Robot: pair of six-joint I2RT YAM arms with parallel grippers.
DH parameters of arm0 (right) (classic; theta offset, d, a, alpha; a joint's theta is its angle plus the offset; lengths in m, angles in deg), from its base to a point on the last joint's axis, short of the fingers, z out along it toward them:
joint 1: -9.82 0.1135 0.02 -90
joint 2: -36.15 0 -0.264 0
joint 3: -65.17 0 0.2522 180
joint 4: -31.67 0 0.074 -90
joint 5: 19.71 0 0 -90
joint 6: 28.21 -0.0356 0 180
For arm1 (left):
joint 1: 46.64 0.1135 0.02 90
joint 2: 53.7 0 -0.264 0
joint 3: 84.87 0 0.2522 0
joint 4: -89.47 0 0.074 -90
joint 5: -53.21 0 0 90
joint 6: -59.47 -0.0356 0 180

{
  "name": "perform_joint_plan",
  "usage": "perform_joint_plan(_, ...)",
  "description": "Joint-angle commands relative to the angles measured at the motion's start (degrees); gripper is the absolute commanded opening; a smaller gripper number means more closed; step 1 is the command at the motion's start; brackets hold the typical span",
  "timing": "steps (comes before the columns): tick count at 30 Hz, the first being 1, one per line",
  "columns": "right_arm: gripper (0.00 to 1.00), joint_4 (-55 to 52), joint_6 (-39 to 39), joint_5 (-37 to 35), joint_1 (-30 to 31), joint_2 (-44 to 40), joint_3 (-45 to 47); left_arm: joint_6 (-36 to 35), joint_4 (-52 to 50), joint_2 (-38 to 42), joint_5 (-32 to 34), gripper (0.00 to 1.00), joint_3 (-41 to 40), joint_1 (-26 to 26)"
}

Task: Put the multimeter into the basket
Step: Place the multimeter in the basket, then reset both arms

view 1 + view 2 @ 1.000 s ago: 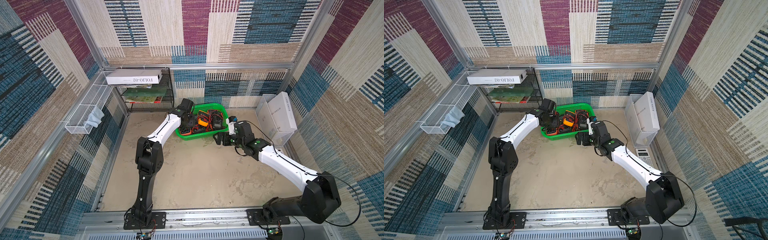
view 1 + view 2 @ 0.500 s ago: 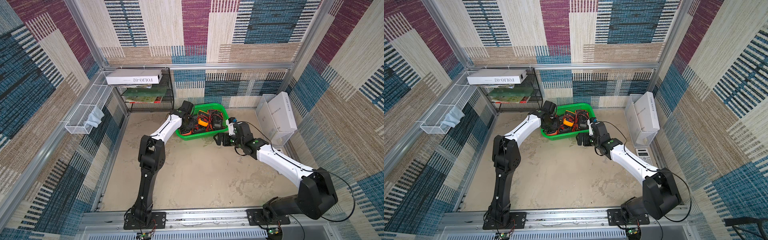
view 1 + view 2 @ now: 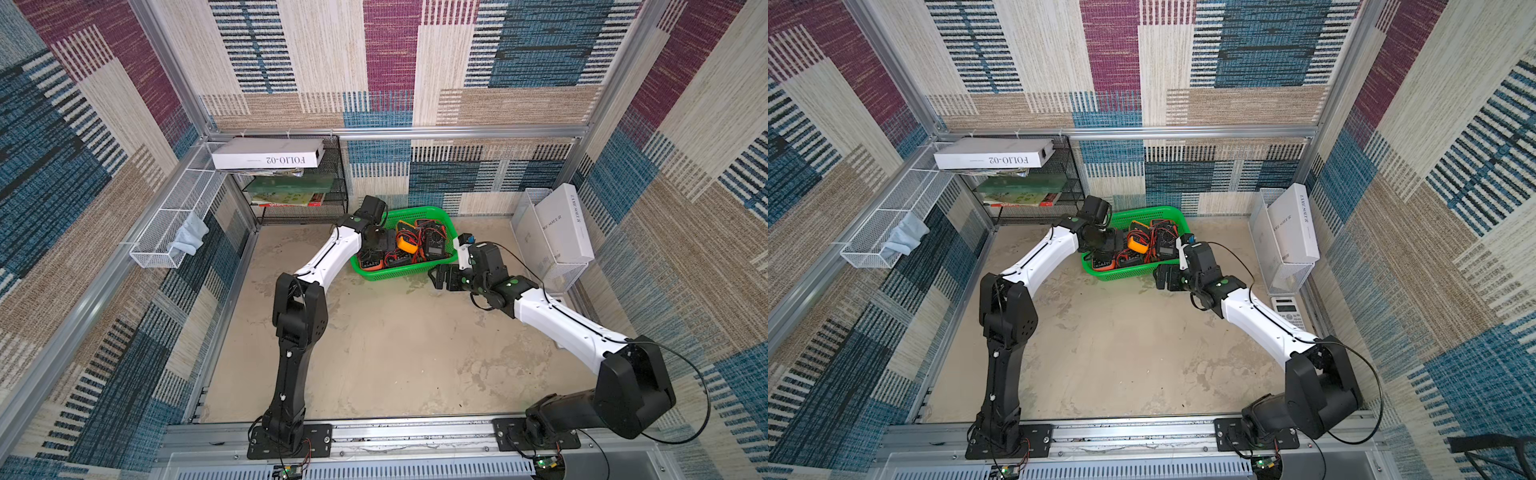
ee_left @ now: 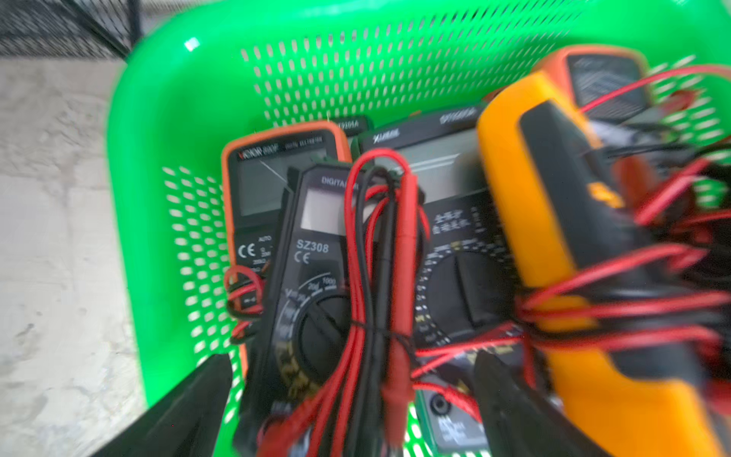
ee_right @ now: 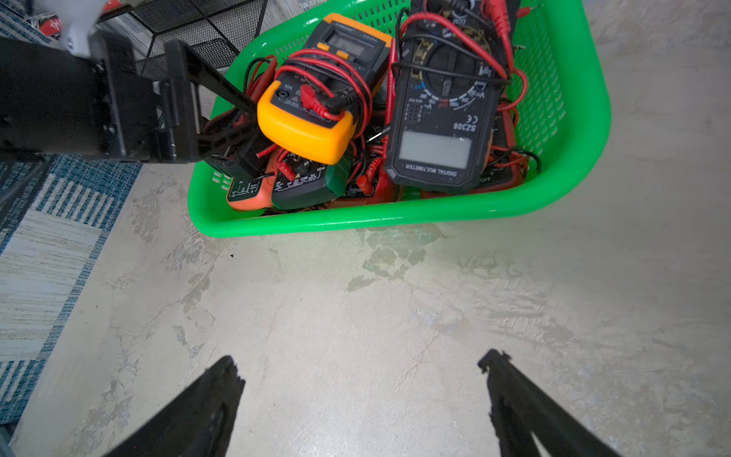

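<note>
The black multimeter (image 4: 316,253) lies inside the green basket (image 4: 158,130), leaning on the other meters (image 4: 514,237), with its red and black leads (image 4: 379,257) tied over its face. The left gripper (image 4: 352,358) hangs just above its lower end, fingers spread to either side and pinching nothing. The right gripper (image 5: 360,356) is spread too, over bare floor (image 5: 356,296) just beside the basket. The meter looks like a stiff, fairly light plastic case with smooth sides (the leads are floppy and likely to snag), so any hold belongs across the narrow body edges, never the wires.
</note>
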Motion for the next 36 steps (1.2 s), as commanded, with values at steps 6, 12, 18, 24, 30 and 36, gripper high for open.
perform_joint_plan(6,0.99,-1.0,0.5,-1.7,-0.3,-2.8,-0.7,-1.7,-0.5,7.8,0.0,1.00,-1.3,0.0)
perform_joint_plan(12,1.00,-1.9,1.0,-3.2,-0.8,-4.5,-0.6,-1.8,0.0,13.7,-1.3,1.00,-4.8,-0.1)
perform_joint_plan(18,0.99,-3.5,2.4,-9.9,-2.3,-5.9,-1.7,-2.6,5.9,23.5,-2.0,1.00,-15.1,-0.5)
perform_joint_plan(24,1.00,0.4,0.9,-10.9,-9.2,-8.6,1.2,-4.5,16.5,38.6,2.4,1.00,-33.2,-0.6)
perform_joint_plan(30,1.00,6.6,2.0,-15.9,-15.0,-11.3,6.0,-11.1,25.2,52.3,8.3,1.00,-50.6,-0.4)
perform_joint_plan(36,0.99,11.5,3.5,-16.7,-19.7,-11.7,10.5,-21.3,39.9,65.9,14.5,1.00,-70.4,0.0)
